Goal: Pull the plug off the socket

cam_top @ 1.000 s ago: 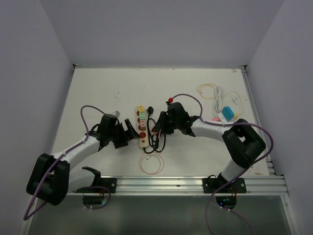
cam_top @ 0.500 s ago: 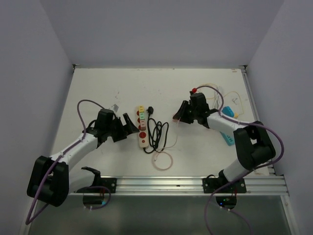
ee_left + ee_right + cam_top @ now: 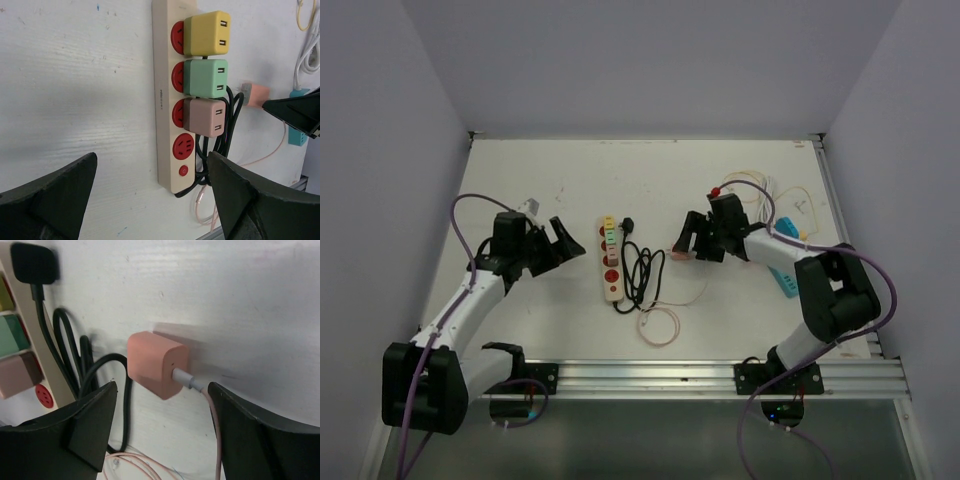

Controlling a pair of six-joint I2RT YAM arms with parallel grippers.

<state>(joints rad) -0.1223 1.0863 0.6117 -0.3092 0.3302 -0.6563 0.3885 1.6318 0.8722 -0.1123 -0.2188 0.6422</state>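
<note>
Since the salmon plug [image 3: 156, 371] already lies loose on the table [image 3: 520, 180], clear of the power strip [image 3: 162, 100] and to its right, I judge the pull itself done and the next concern to be getting away cleanly. My right gripper [image 3: 690, 243] stands with its jaws apart, one finger on each side of the plug with bare table showing in both gaps, so it grips nothing. From the right wrist camera the plug sits just ahead of the pincer and between the fingers. Its long axis runs slantwise across the gap, and its pale lead [image 3: 210, 405] leaves the end nearer the right-hand finger. That lead is what I would watch: a sideways retreat could catch it, so backing straight off looks safer. The right arm is plainly the nearer one. My left gripper [image 3: 568, 240] hangs wide and holding nothing on the strip's far side, apart from it. No real container is present; the nearest thing is the strip's row of sockets. Three of them carry cube adapters: yellow [image 3: 206, 33], green [image 3: 205, 78] and mauve [image 3: 204, 117]. The fourth socket [image 3: 183, 146] is vacant. A black cable [image 3: 642, 275] lies coiled between the strip and the plug.
</note>
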